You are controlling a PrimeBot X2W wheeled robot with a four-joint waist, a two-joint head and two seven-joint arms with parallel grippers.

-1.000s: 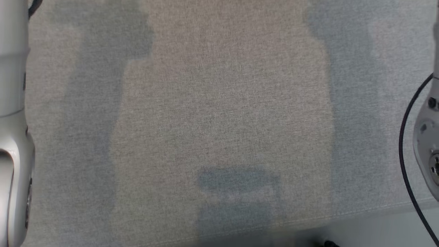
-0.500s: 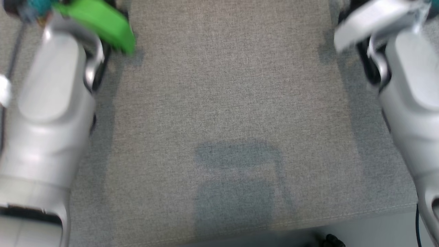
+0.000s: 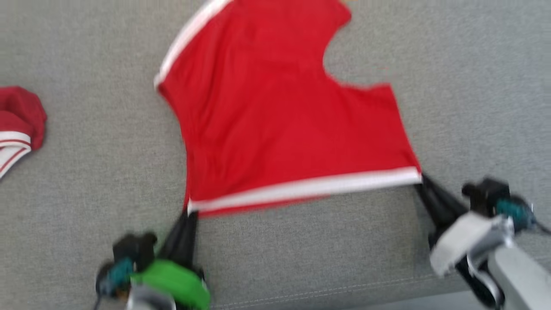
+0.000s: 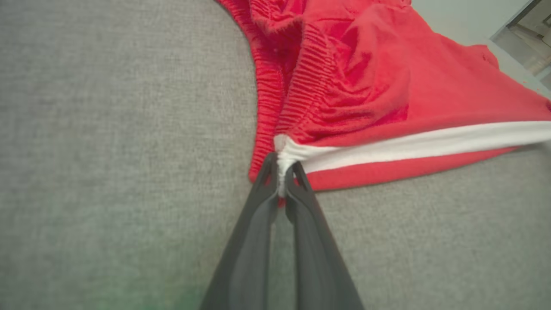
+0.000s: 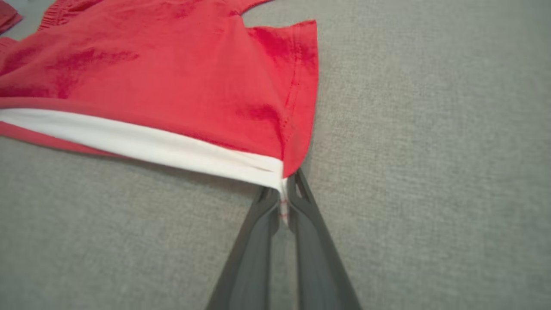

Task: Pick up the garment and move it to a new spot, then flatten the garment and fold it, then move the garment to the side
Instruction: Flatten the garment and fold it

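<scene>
Table (image 3: 473,86): grey cloth cover, with a stitched seam along the edge behind both my jaws.

Garment (image 3: 280,107): red shorts-like piece with white side bands. It lies spread on the table ahead of my jaws, mostly flat, with some creasing near my left jaws. Its near edge, a white band (image 3: 301,187), runs in a line from my left jaws to my right jaws.

Second red item (image 3: 17,116), white-striped and bunched: ahead and out to the left of my left jaws, well apart from the garment.

Left jaws: closed tight on the garment's near-left corner, where the white band meets the ribbed elastic; the cloth is pinched between the fingers (image 4: 254,241).

Right jaws: closed tight on the near-right corner, where the white band meets the stitched hem, between the fingers (image 5: 314,241).

The head view is blurred.
</scene>
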